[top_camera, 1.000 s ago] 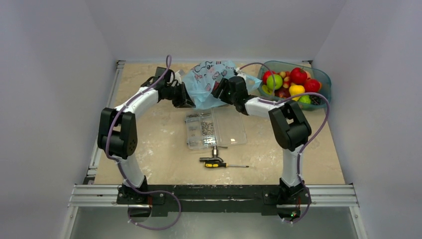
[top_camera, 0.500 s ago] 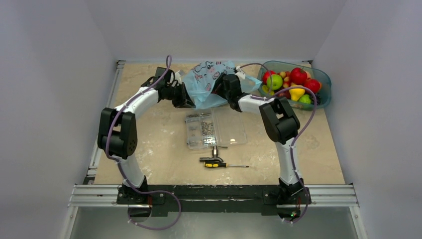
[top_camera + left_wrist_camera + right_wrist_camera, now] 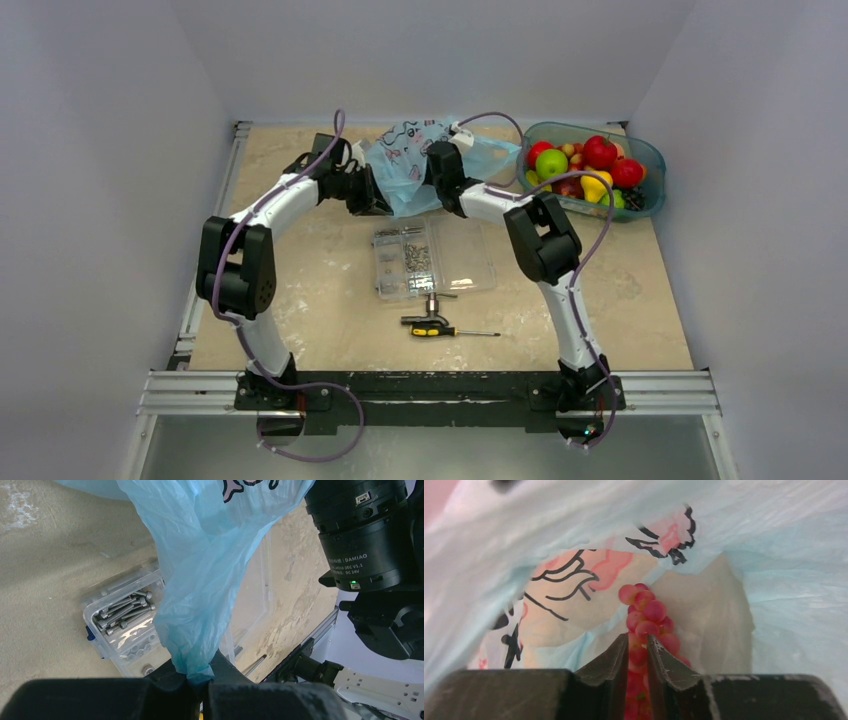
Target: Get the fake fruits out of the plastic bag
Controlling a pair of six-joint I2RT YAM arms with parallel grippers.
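The right fingers (image 3: 623,649) stand almost together, only a narrow slot between them, and the near end of the grape bunch (image 3: 647,611) shows through that slot; whether they are pinched on it, and how firm any hold is, cannot be told. The bunch runs straight ahead from the tips, its long axis in line with the fingers, the far grapes lying free on the inner film of the plastic bag (image 3: 774,575). Blue film with pink and black print closes in above and on both sides, so these fingers are well inside the bag's mouth. No other fruit shows in there.

The left fingers (image 3: 216,671) are fully closed on a gathered fold of the bag, which stretches up and away from them, taut, above the compartment box (image 3: 117,622) of screws on the table (image 3: 300,270).

The right arm is plainly the nearer one to the fruit; the left only holds the bag. My judgement is that the coming move is an opening of the right fingers, still inside the bag, with the tub (image 3: 648,160) of fruit just right of the bag.

Compared with the earlier top view, the right arm's elbow has swung left and its wrist has gone deeper into the bag; the left arm has not moved.
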